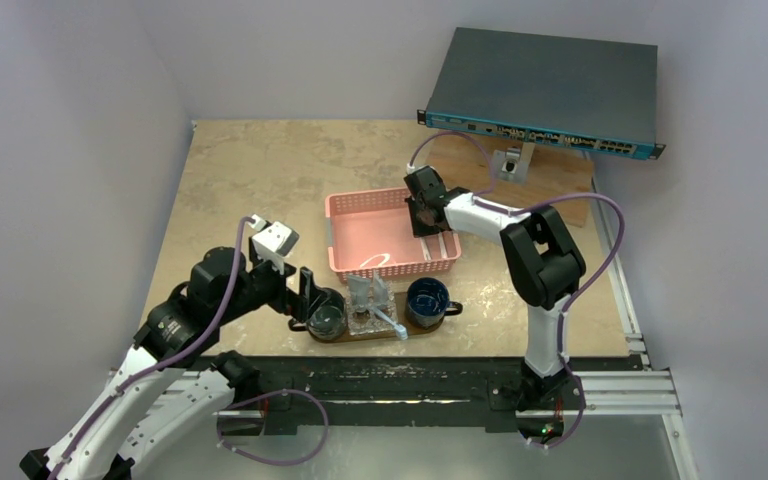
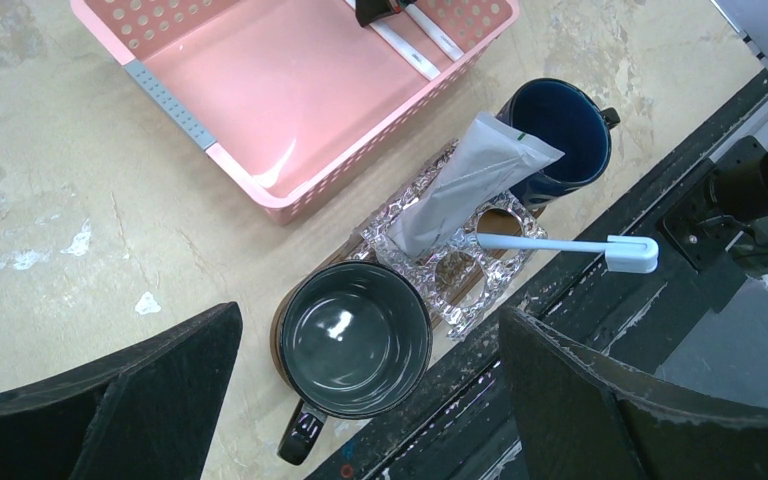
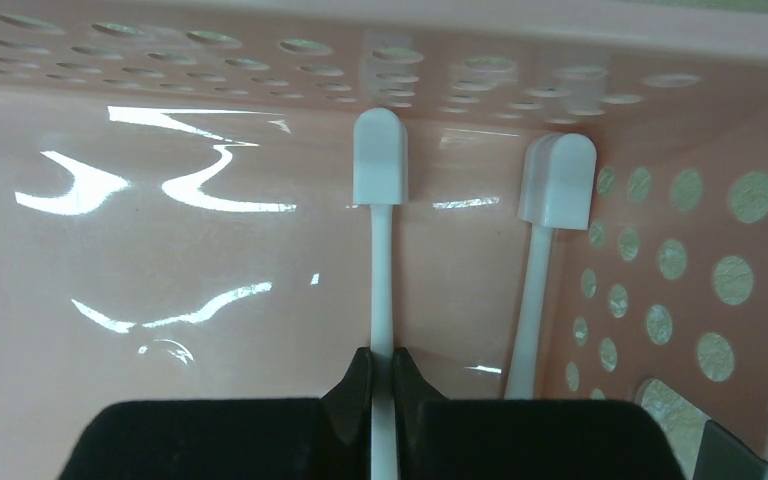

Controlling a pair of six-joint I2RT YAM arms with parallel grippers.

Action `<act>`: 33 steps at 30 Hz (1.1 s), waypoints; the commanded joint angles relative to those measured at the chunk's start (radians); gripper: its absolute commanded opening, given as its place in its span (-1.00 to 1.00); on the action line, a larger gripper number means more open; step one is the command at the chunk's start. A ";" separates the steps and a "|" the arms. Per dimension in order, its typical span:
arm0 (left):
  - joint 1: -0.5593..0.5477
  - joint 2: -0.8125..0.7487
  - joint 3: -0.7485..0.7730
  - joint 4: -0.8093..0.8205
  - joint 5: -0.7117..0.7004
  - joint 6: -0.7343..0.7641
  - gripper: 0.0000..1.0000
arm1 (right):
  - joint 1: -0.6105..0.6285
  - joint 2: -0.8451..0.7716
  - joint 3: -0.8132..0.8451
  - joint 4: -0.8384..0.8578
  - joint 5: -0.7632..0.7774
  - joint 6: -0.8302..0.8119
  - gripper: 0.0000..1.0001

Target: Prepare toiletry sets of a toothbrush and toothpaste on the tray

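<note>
My right gripper [image 3: 382, 372] is shut on the handle of a pale toothbrush [image 3: 379, 160] that lies on the floor of the pink basket [image 3: 210, 250]. A second toothbrush [image 3: 553, 190] lies beside it along the basket's right wall. On the dark wooden tray [image 1: 415, 333] a clear glass holder [image 2: 460, 275] carries a grey-white toothpaste tube [image 2: 475, 180] and a blue-grey toothbrush [image 2: 560, 245]. My left gripper [image 2: 368, 318] is open and empty above a dark mug [image 2: 355, 340] at the tray's left end. In the top view the right gripper [image 1: 430, 226] is inside the basket [image 1: 360, 235].
A blue mug [image 2: 560, 125] stands at the tray's right end. A network switch [image 1: 545, 90] sits on a wooden block at the back right. The black frame rail [image 1: 410, 380] runs along the table's near edge, close in front of the tray.
</note>
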 commanded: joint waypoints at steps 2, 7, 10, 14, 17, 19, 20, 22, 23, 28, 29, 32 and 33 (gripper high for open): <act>-0.003 -0.005 0.006 0.021 -0.005 0.017 1.00 | 0.001 -0.051 -0.001 -0.003 -0.030 -0.014 -1.00; -0.003 -0.004 0.006 0.026 0.005 0.008 1.00 | 0.004 -0.132 -0.016 0.015 -0.058 -0.023 -1.00; -0.003 -0.005 0.006 0.027 0.011 0.001 1.00 | 0.005 -0.179 -0.028 0.029 -0.070 -0.036 -1.00; -0.003 -0.003 0.015 0.030 0.016 -0.004 1.00 | 0.008 -0.229 -0.030 0.029 -0.086 -0.051 -1.00; -0.003 0.008 0.035 0.036 0.017 -0.002 1.00 | 0.012 -0.274 -0.024 0.023 -0.097 -0.063 -1.00; -0.003 0.023 0.060 0.039 0.017 0.003 1.00 | 0.017 -0.310 -0.018 0.019 -0.102 -0.074 -1.00; -0.003 0.033 0.074 0.038 0.018 0.007 1.00 | 0.017 -0.327 -0.014 0.016 -0.104 -0.078 -1.00; -0.002 0.054 0.100 0.040 0.025 0.015 1.00 | 0.020 -0.365 -0.004 0.006 -0.112 -0.085 -1.00; -0.003 0.065 0.114 0.040 0.028 0.018 1.00 | 0.021 -0.380 0.002 -0.004 -0.121 -0.088 -1.00; -0.002 0.115 0.173 0.059 0.045 0.037 1.00 | 0.024 -0.458 0.018 -0.044 -0.178 -0.100 -1.00; -0.003 0.126 0.187 0.061 0.050 0.042 1.00 | 0.024 -0.473 0.019 -0.052 -0.210 -0.102 -1.00; -0.003 0.155 0.228 0.070 0.064 0.052 1.00 | 0.024 -0.512 0.031 -0.084 -0.310 -0.119 -1.00; -0.003 0.163 0.239 0.076 0.070 0.056 1.00 | 0.024 -0.524 0.034 -0.092 -0.339 -0.122 -1.00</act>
